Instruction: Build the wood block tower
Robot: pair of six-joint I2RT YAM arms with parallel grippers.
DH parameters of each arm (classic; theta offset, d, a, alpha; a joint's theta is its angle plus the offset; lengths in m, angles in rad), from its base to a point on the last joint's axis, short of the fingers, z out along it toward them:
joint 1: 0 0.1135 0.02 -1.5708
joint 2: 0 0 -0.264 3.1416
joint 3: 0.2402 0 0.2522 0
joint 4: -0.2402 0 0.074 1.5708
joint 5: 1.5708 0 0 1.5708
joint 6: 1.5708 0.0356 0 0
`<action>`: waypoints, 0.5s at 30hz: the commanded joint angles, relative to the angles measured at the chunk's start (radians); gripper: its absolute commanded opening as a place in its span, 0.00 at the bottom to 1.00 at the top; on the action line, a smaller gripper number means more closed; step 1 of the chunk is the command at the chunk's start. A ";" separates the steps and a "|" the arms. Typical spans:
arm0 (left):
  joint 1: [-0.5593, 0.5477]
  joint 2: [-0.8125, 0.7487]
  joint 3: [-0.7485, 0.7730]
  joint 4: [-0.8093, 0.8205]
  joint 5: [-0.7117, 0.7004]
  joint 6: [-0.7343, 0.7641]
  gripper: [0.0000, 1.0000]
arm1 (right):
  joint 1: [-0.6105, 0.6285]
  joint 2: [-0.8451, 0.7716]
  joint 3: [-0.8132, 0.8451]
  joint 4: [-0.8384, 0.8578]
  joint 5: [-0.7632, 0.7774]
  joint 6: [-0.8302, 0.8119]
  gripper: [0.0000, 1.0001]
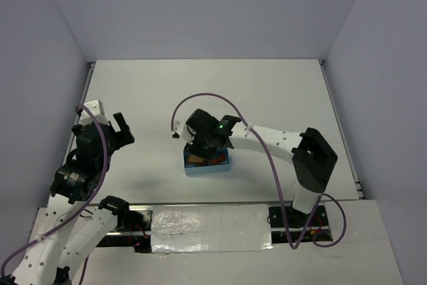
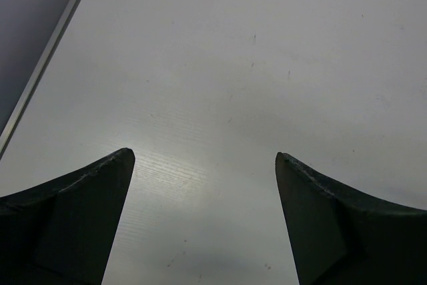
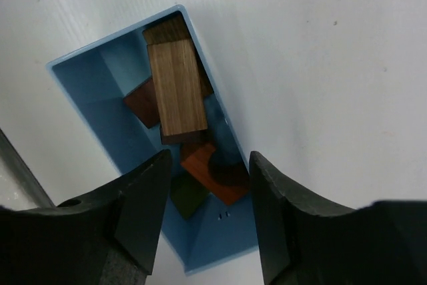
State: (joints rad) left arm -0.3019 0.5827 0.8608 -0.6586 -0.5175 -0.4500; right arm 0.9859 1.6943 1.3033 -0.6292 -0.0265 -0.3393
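No stacked tower shows. Loose wood blocks lie in a light blue tray [image 3: 80, 91]: a long tan block [image 3: 175, 88] on top, a dark red block [image 3: 143, 103] beside it, an orange block with a round cut-out [image 3: 212, 173] and an olive green block [image 3: 187, 195] under it. In the top view the tray [image 1: 208, 166] sits mid-table under my right gripper [image 1: 208, 145]. My right gripper [image 3: 208, 165] hangs open and empty just above the orange and green blocks. My left gripper [image 1: 120, 128] is open and empty over bare table at the left; it also shows in the left wrist view [image 2: 205, 157].
Grey walls enclose the table on three sides. A metal rail [image 2: 47, 65] runs along the table's left edge. A purple cable [image 1: 207, 98] loops above the right wrist. Silver tape [image 1: 213, 221] covers the near edge between the arm bases.
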 commanded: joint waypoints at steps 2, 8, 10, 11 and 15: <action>0.003 0.000 0.003 0.033 0.010 0.002 1.00 | 0.008 0.057 0.016 0.068 0.013 -0.050 0.55; 0.003 0.006 0.000 0.033 0.017 0.005 0.99 | -0.029 0.041 -0.036 0.189 0.117 -0.027 0.19; 0.003 0.008 0.001 0.033 0.020 0.007 0.99 | -0.065 -0.010 -0.084 0.214 0.123 -0.009 0.14; 0.003 0.006 0.000 0.034 0.022 0.007 1.00 | -0.103 -0.048 -0.123 0.245 0.134 0.006 0.12; 0.003 0.006 0.000 0.039 0.031 0.010 0.99 | -0.200 -0.116 -0.197 0.295 0.206 0.037 0.02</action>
State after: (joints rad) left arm -0.3019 0.5873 0.8608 -0.6582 -0.4988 -0.4484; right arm 0.8581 1.6569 1.1419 -0.4198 0.0788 -0.3336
